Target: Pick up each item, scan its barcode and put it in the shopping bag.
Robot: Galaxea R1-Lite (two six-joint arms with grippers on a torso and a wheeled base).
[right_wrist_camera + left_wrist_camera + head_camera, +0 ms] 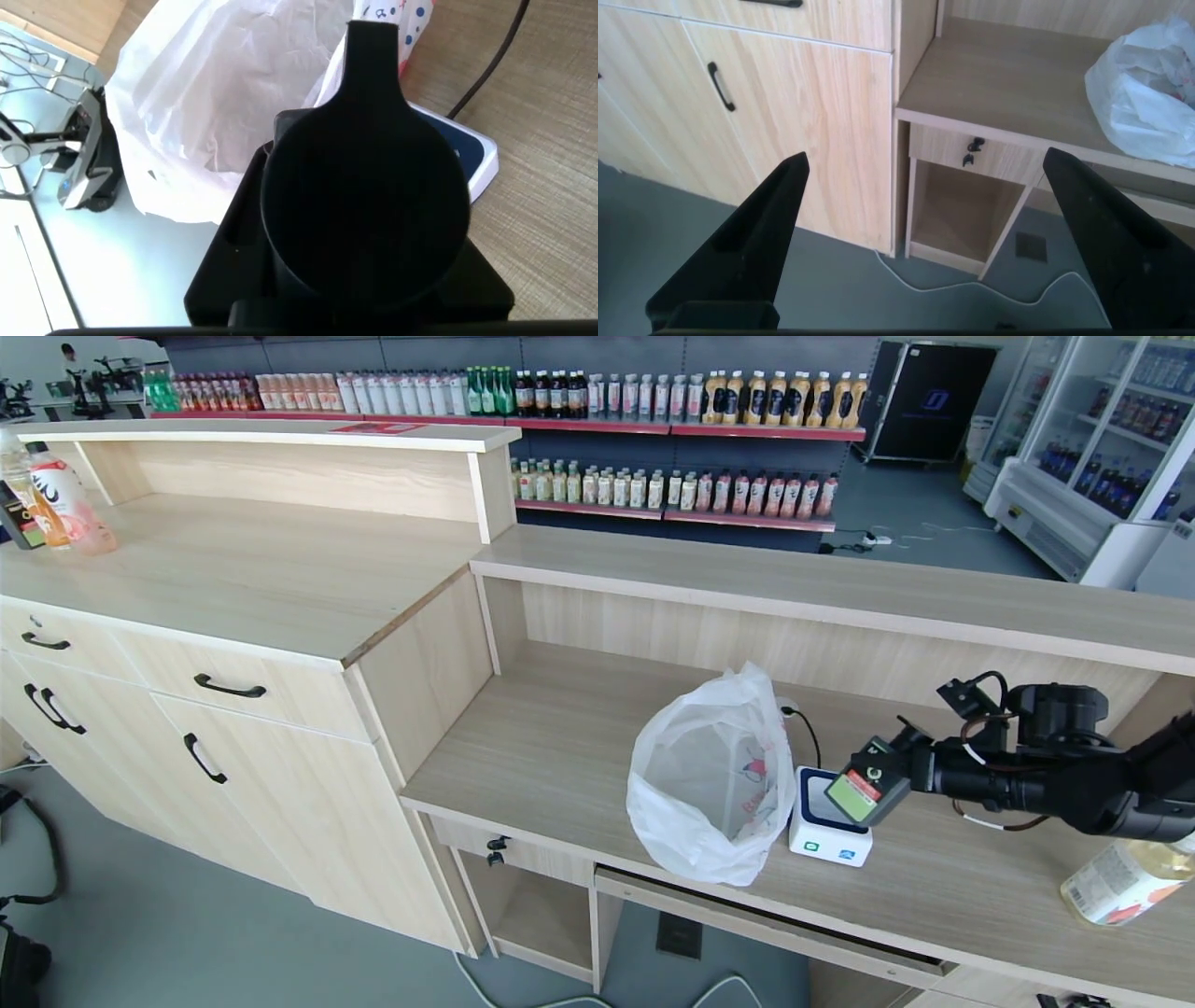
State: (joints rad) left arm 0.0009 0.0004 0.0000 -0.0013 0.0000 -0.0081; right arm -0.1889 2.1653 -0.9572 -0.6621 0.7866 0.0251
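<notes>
My right gripper (892, 773) is shut on a dark round container (864, 793) with a green and red label. It holds the container just above the small white scanner box (829, 826) on the lower counter. In the right wrist view the container's black body (364, 205) hides the fingers, with the scanner (475, 154) and the white plastic shopping bag (224, 103) beyond it. The bag (714, 779) stands open on the counter, touching the scanner's left side. My left gripper (924, 243) hangs open and empty high beside the counter, over the grey floor; the bag (1148, 84) lies off to one side.
A yellowish bottle (1125, 879) stands on the counter at the far right, under my right arm. Two drink bottles (61, 499) stand on the higher counter at the far left. A black cable (805, 728) runs behind the scanner. Drawers and cabinet doors (775, 112) front the counter.
</notes>
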